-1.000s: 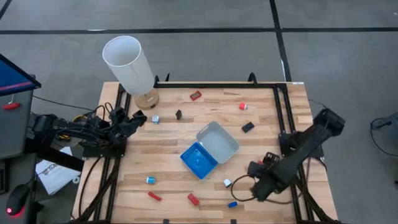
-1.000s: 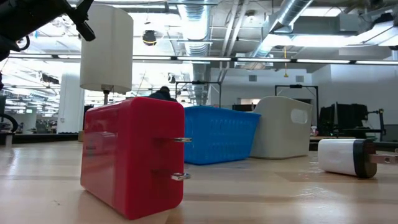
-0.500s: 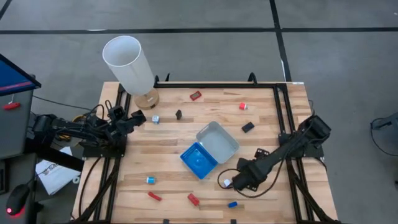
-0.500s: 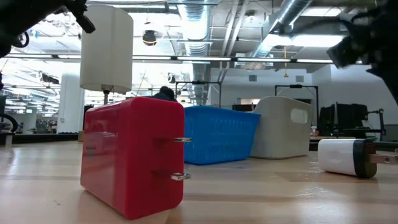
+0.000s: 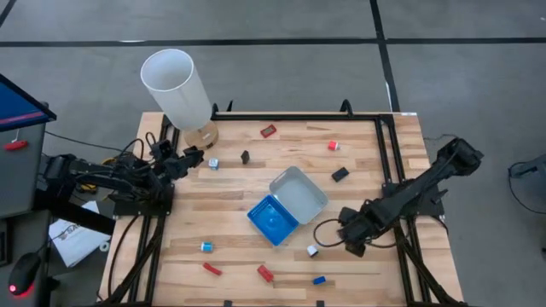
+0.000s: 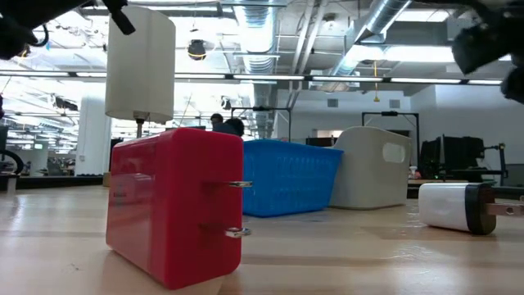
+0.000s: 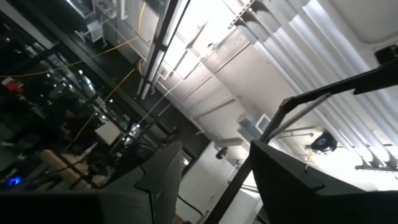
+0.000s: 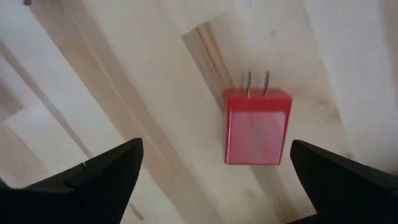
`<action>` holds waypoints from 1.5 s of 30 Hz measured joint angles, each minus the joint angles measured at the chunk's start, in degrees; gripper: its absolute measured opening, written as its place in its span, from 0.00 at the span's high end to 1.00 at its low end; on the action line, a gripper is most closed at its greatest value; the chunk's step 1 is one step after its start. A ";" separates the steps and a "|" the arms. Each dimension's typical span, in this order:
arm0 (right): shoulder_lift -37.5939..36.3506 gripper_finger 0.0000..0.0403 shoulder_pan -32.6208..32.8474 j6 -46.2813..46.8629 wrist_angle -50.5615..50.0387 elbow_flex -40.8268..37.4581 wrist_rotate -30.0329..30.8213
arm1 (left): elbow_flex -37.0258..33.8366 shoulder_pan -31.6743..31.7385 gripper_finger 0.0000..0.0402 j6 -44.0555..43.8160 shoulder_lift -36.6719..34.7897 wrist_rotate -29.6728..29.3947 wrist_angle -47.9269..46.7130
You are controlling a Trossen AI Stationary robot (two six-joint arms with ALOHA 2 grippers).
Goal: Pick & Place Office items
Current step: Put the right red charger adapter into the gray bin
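Right wrist view: right gripper [image 8: 214, 180] is hanging w/ fingers apart, empty, above red plug [image 8: 257, 126] lying mid-frame on table [image 8: 155, 93]. Risk: fingers are straddling too wide; off-centre closing could be knocking plug aside.

Bright, even light falls from the ceiling strip lights [image 6: 246, 78], which glare white. The wooden table [image 5: 230, 213] shows only soft, short shadows. The red charger [image 8: 257, 126] looks slightly blurred.
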 joint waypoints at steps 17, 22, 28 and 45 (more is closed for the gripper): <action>-2.42 0.01 0.89 0.00 10.49 -12.38 1.76 | 8.03 0.37 0.54 2.37 9.47 -0.76 -0.13; -1.67 0.01 0.78 -2.31 10.06 -12.52 3.51 | 8.60 0.37 0.54 3.10 9.46 -0.76 -0.20; 1.96 0.04 0.92 -3.92 10.48 -12.51 3.09 | 8.60 0.37 0.54 3.10 9.46 -0.74 -0.82; 4.75 0.30 0.73 -1.89 13.24 -12.02 0.95 | 8.60 0.37 0.54 3.10 9.46 0.40 -1.18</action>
